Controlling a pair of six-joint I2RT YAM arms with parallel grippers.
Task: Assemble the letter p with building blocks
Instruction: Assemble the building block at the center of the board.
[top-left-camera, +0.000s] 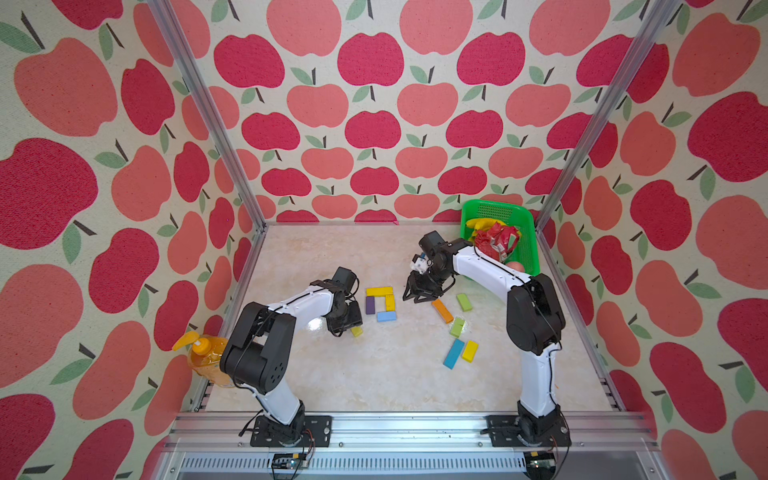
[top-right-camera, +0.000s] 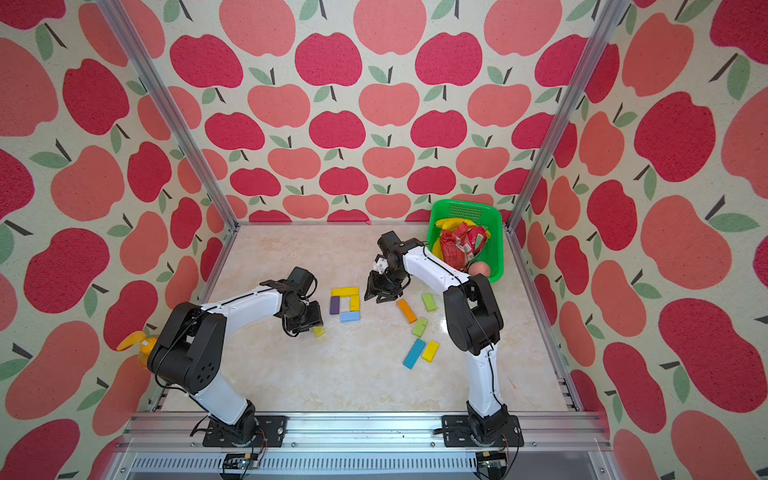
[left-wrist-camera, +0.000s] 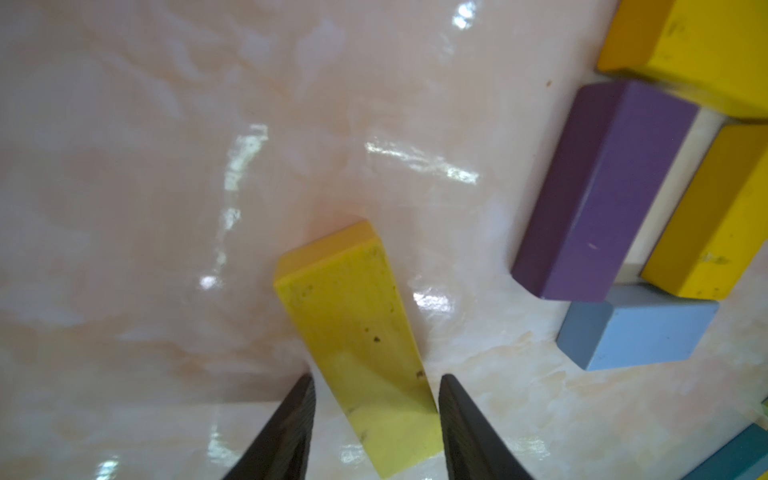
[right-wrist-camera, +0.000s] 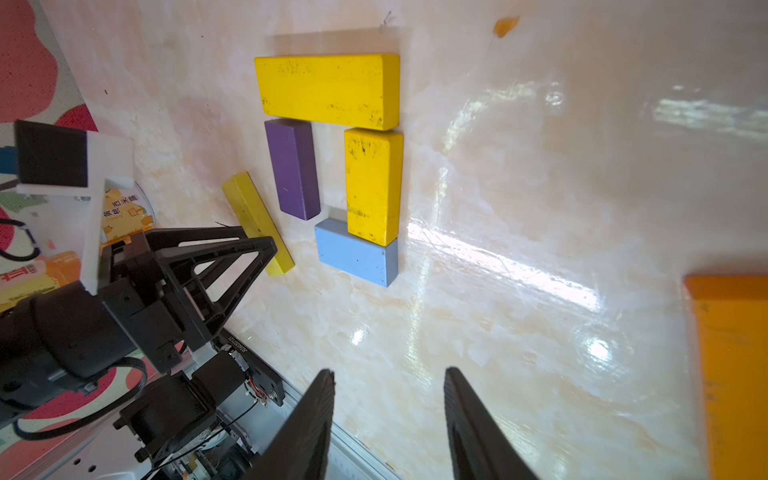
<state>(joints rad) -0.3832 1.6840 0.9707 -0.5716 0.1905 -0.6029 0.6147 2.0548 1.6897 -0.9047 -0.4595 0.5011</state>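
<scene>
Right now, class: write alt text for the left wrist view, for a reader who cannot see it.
A long yellow block lies on a glossy marbled tabletop between the dark, open tips of the left gripper. Nearby sit a purple block, a light blue block and two more yellow blocks, set close together.

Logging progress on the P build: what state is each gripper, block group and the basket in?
left gripper: open, jaws straddling the long yellow block, which lies on the table.
right gripper: open, empty.
four-block loop: butted together, no stem yet.
five loose blocks: lying flat, unplaced.
green basket: filled with bananas and a red packet.
</scene>
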